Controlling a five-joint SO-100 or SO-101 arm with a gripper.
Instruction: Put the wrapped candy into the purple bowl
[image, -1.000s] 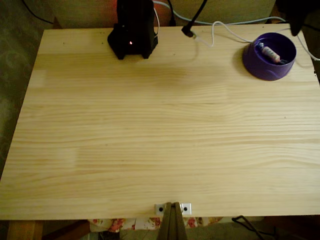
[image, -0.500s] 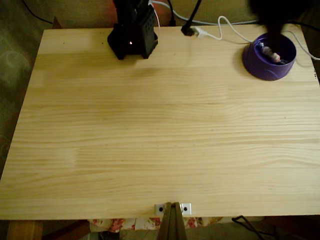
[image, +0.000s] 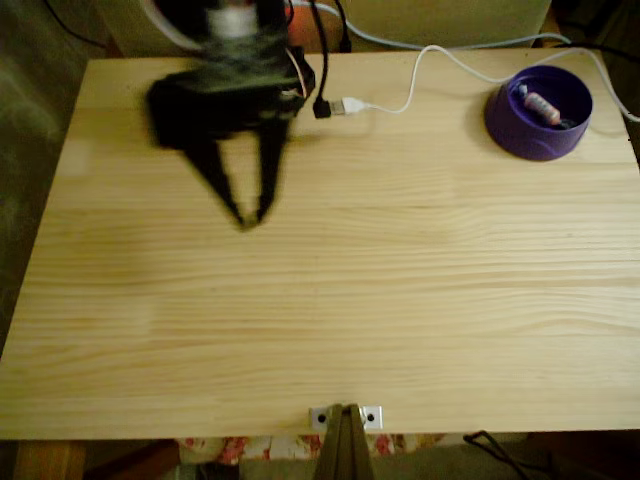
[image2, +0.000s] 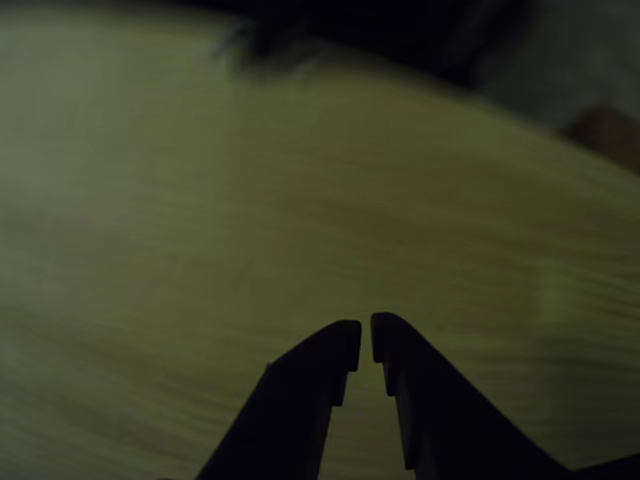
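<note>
The wrapped candy (image: 541, 104) is observed lying inside the purple bowl (image: 524, 131), at the far right corner of the wooden table (image: 330, 310) in the fixed view; its position in the bowl is unchanged from the earlier pictures.

The arm has been displaced since half a second ago; then a dark blurred mass stood over the bowl; now the gripper (image: 250, 216) is found well apart from the bowl, above the left half of the table in the fixed view, its black body motion-blurred. The two fingers are seen converging downward to tips that are nearly together; in the other view the gripper (image2: 365, 342) is shown with only a narrow slit between the tips, and nothing is held between them; bare table grain lies beneath.

The white USB cable (image: 420, 75) has been shifted; its plug (image: 346, 105) now rests further left on the table than before, beside a black connector (image: 322, 104); the cord loops back toward the far edge.
</note>
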